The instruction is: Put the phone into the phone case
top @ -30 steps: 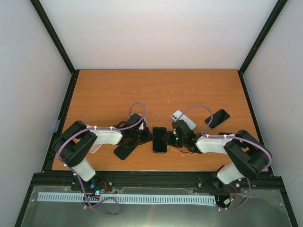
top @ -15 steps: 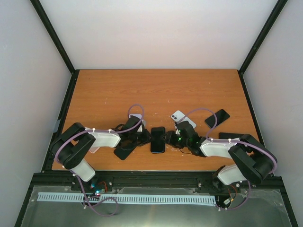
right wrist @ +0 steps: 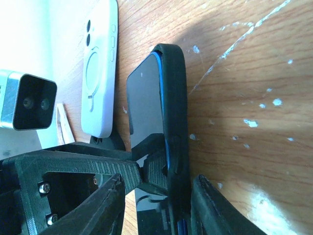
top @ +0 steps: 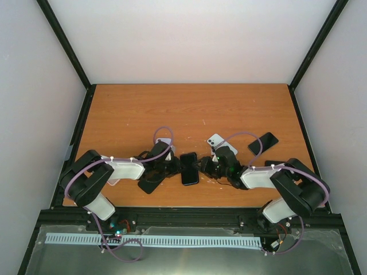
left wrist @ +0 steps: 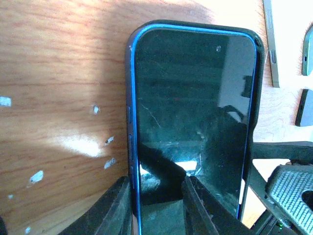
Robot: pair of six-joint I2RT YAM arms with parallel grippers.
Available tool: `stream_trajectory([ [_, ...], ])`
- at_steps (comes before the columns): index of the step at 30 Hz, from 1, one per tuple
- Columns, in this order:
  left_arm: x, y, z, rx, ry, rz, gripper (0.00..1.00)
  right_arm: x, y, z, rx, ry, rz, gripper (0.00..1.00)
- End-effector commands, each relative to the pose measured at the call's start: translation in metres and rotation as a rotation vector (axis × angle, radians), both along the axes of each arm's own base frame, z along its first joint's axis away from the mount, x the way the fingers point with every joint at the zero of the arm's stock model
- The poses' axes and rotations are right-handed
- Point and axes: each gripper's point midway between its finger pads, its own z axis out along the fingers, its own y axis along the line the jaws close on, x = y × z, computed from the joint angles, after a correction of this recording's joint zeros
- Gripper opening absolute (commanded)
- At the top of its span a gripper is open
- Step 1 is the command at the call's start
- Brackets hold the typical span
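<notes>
My left hand (left wrist: 156, 182) is at the middle of the phone's left long side, fingers spread. One finger sits just outside the long edge and the other lies across the screen, and only glass shows in the gap between them. It pinches nothing that I can see. I judge that this hand serves as a stop and a presser, placed to keep the phone from sliding along the table (left wrist: 58, 73) and to bear on the glass. Just ahead of this hand, the phone sits inside the black case (left wrist: 258, 49). The rim wraps the far end and the far long side, and a thin blue line of the phone body shows along the edge nearest my outer finger. From this I judge that the phone is mostly seated. I cannot confirm that the near corners have snapped in, because they lie outside my wrist views. My right hand (right wrist: 159, 180) is at the opposite long side and is part open astride the edge of the cased phone, with one finger near the case rim and the other clear of the screen. This position appears intended to squeeze the rim over the phone and to steady it against the left hand. From this wrist the phone shows edge-on, so I cannot tell whether it lies flat or is tipped. A white case (right wrist: 100, 73) lies beyond the right hand's fingertips, apart from the phone and not in use.
</notes>
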Motion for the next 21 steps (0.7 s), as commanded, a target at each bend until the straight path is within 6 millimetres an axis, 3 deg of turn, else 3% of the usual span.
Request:
stream_trajectory([
  [1, -0.014, -0.012, 0.006, -0.042, 0.006, -0.058, 0.29, -0.022, 0.043, 0.040, 0.215, -0.035, 0.205, 0.37],
  [7, -0.015, -0.009, 0.002, -0.030, 0.008, -0.050, 0.33, -0.023, 0.044, 0.039, 0.220, -0.037, 0.218, 0.34],
  [16, -0.016, -0.010, 0.009, -0.049, -0.001, -0.058, 0.37, -0.020, 0.029, 0.009, 0.075, -0.021, 0.173, 0.19],
  [21, -0.015, -0.011, 0.031, -0.084, -0.066, -0.083, 0.54, -0.019, 0.028, 0.019, 0.082, -0.060, 0.176, 0.13],
])
